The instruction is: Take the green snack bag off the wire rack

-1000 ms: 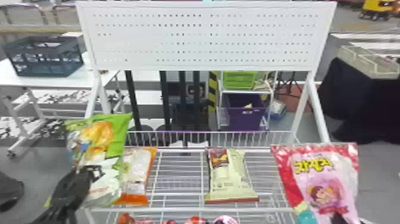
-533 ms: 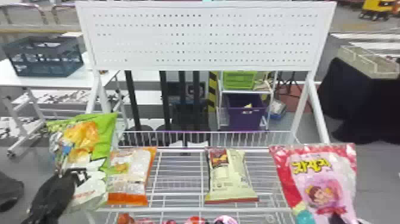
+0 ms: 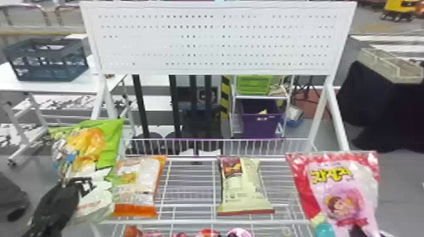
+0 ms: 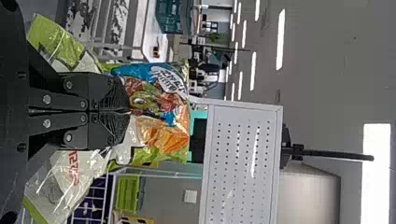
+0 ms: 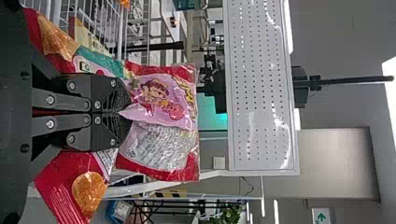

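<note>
Beside wire rack point(image 3: 195, 222), green snack bag point(image 3: 110, 138) pinched between tips of left claw point(image 3: 85, 186).

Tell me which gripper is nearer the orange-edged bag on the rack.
Left. The left gripper, clamped on the green snack bag, is just left of the orange-edged bag; the right gripper, clamped on the pink bag, is well to its right, past the cream bag.
</note>
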Action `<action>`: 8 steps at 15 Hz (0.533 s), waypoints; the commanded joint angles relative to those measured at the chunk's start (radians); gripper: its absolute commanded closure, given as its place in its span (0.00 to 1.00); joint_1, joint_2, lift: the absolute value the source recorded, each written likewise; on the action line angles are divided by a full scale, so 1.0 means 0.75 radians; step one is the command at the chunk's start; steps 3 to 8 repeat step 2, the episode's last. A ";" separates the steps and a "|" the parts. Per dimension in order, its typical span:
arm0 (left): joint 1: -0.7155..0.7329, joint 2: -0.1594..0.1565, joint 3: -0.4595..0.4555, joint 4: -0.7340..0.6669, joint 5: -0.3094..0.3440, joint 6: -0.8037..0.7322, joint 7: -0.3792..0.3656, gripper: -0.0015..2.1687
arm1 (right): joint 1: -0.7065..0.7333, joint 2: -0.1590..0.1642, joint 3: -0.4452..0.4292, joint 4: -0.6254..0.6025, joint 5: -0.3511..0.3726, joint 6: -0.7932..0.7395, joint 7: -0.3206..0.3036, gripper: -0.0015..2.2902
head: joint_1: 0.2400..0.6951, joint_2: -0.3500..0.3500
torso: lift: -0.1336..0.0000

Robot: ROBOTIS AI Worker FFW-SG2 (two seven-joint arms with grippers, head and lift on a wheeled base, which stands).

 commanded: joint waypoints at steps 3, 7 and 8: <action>-0.001 0.000 -0.001 0.001 0.000 0.000 0.000 0.99 | -0.005 0.002 0.003 0.005 -0.001 0.002 0.000 0.95 | 0.57 0.50 | 1.00; -0.001 0.000 -0.001 0.001 0.000 0.000 0.000 0.99 | -0.005 0.002 0.003 0.005 -0.001 0.002 0.000 0.95 | 0.57 0.50 | 1.00; -0.001 0.000 -0.001 0.001 0.000 0.000 0.000 0.99 | -0.005 0.002 0.003 0.005 -0.001 0.002 0.000 0.95 | 0.57 0.50 | 1.00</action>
